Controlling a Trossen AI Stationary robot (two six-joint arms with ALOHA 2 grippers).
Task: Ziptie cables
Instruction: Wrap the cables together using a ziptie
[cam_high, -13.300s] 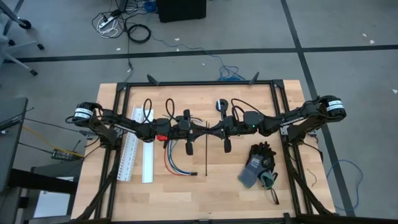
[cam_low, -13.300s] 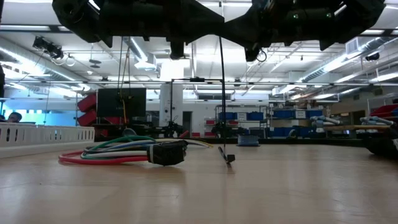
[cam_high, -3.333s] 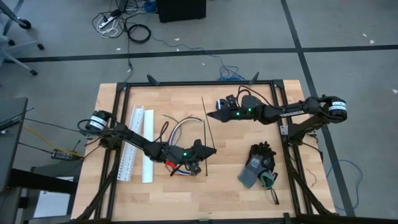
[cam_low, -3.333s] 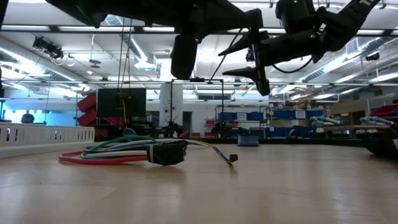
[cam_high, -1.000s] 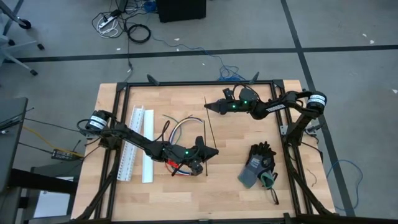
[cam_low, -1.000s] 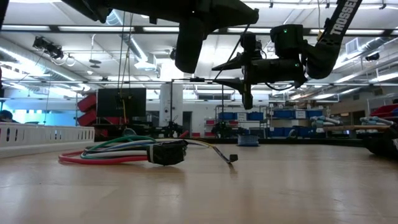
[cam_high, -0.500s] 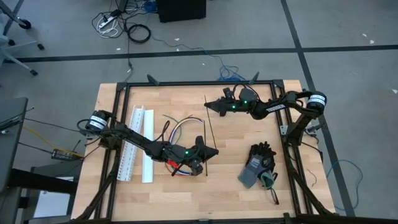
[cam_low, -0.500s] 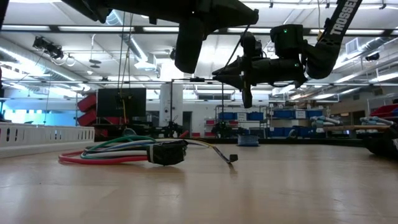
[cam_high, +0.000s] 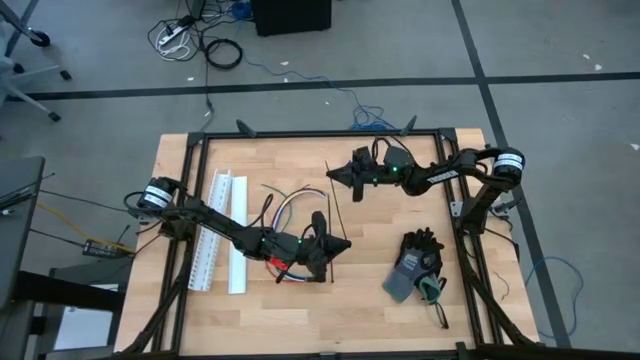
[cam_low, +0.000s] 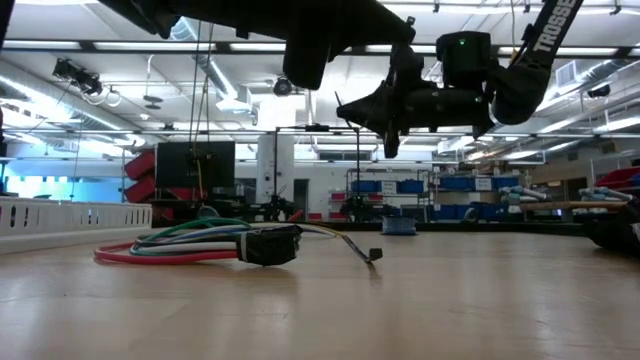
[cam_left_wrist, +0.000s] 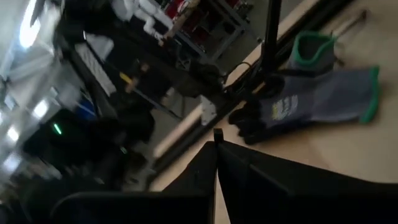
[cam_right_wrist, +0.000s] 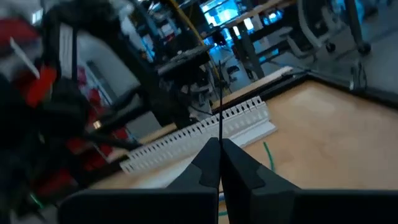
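high view first: the right gripper (cam_high: 335, 176) hangs over the far middle of the worktop (cam_high: 370, 290), jaws pressed together on the far end of a ziptie (cam_high: 332, 215), a thin black strip running from those jaws toward the near side. the right wrist view shows the strip coming straight out from between the shut fingers (cam_right_wrist: 205, 167). holding it by one end like that looks meant to leave the rest of the strip free to be steered.

the left gripper (cam_high: 340, 242) is low over the near middle, jaws shut too, its tips at the ziptie's near end; in the left wrist view a thin black strip shows between its fingers (cam_left_wrist: 245, 171), so i judge it is pinching that end. with both ends held, the strip is stretched between the two arms, probably so it can be brought round the wires.

the cables (cam_high: 285, 212) lie on the worktop just beside the left gripper, toward the left arm's side, loops fanned out toward the far edge. in the low view they rest flat with a dark block at one end, and both arms hang well above them. the ziptie is beside the bundle, not around it, so the tying is not yet done.

a white slotted channel (cam_high: 210, 240) lies further out on the left side, and a grey work glove (cam_high: 412, 264) lies on the right side, near the front. neither sits between the arms. two zipties can be made out, one held and one lying on the worktop.
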